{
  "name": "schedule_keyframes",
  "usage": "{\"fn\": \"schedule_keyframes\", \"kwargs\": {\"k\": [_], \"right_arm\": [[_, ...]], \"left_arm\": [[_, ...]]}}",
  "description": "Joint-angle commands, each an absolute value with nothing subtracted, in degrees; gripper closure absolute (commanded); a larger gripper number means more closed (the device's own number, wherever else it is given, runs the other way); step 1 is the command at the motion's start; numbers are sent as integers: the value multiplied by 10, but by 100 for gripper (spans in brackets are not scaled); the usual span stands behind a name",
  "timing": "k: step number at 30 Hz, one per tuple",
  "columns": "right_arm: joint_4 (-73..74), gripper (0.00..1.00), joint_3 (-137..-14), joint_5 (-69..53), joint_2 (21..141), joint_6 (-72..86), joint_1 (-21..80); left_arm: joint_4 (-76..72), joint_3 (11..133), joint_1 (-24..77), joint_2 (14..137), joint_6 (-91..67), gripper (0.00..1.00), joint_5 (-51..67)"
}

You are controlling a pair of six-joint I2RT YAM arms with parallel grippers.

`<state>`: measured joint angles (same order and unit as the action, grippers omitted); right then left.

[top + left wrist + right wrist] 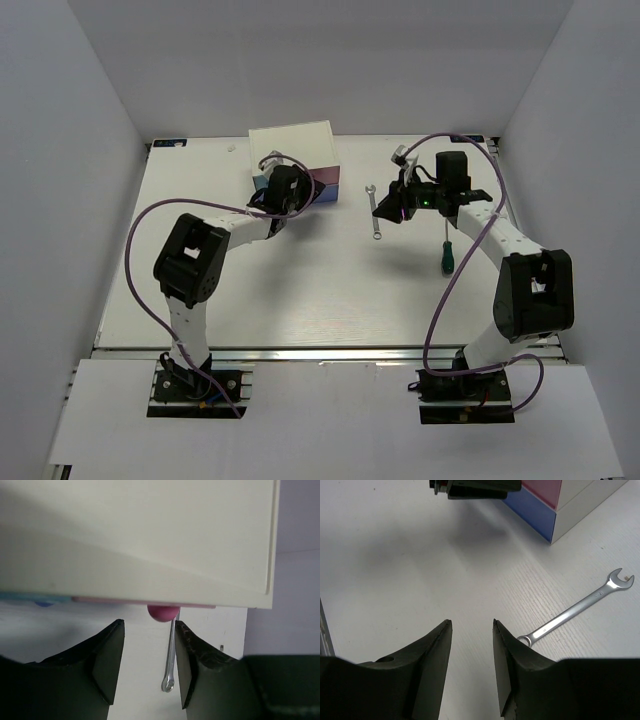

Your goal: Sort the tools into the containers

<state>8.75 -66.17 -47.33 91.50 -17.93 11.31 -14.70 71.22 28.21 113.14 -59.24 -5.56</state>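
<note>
The white cabinet stands at the back, its drawer fronts facing the arms. My left gripper is open right in front of it. In the left wrist view the round pink knob of the pink drawer sits just beyond the open left gripper, apart from both fingers. The silver wrench lies flat on the table, right of the cabinet. My right gripper hovers open and empty, with the wrench just to its left. A green-handled screwdriver lies under the right arm.
The light blue drawer front is left of the pink one, and a periwinkle front lies below the pink front. White walls enclose the table on three sides. Purple cables loop off both arms.
</note>
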Motion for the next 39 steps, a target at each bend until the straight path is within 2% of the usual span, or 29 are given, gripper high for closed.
{"fn": "schedule_keyframes", "kwargs": {"k": [1, 14, 17, 21, 22, 26, 39], "right_arm": [[69, 56, -653, -490, 896, -175, 112], [69, 56, -649, -491, 896, -176, 111], [69, 56, -647, -494, 896, -174, 111], [69, 56, -645, -496, 896, -174, 111], [69, 56, -645, -496, 896, -174, 111], [70, 56, -642, -499, 895, -173, 111], [76, 56, -641, -502, 894, -175, 111]], "left_arm": [[-170, 729, 283, 1108, -577, 45, -93], [-188, 744, 283, 1114, -561, 52, -153], [-186, 744, 283, 1113, -562, 57, -165], [-185, 744, 283, 1111, -561, 71, -165], [-188, 738, 283, 1107, -561, 80, -161], [-201, 704, 284, 1085, -562, 92, -149], [-191, 558, 308, 975, -550, 92, -76]]}}
